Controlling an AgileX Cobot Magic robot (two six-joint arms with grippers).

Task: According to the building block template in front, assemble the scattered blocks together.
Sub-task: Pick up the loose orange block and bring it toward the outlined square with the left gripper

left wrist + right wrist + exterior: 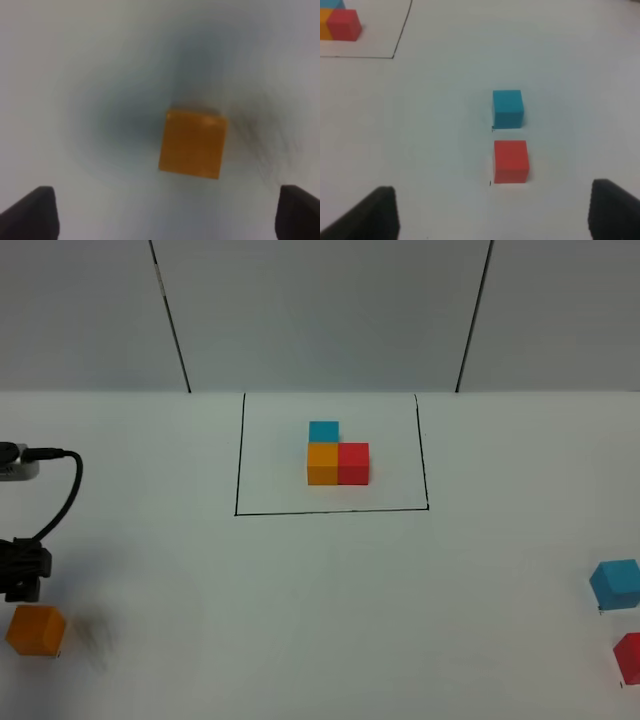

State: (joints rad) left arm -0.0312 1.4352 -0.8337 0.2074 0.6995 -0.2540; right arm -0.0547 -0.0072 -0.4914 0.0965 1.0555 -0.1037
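The template, an L of joined orange, red and blue cubes (337, 462), sits inside a thin black outline (330, 511) at the table's far middle; part of it shows in the right wrist view (340, 24). A loose orange cube (35, 630) lies at the front left, just below my left gripper (22, 575). In the left wrist view the orange cube (192, 144) sits ahead of the open, empty left gripper (170, 202). A loose blue cube (615, 583) and a loose red cube (629, 657) lie at the right edge. My right gripper (492, 202) is open and empty, short of the red cube (511, 161) and the blue cube (508, 108).
A black cable (62, 490) loops from a grey plug at the left edge down to the left arm. A white back wall with dark seams (172, 320) stands behind the white table (330, 610).
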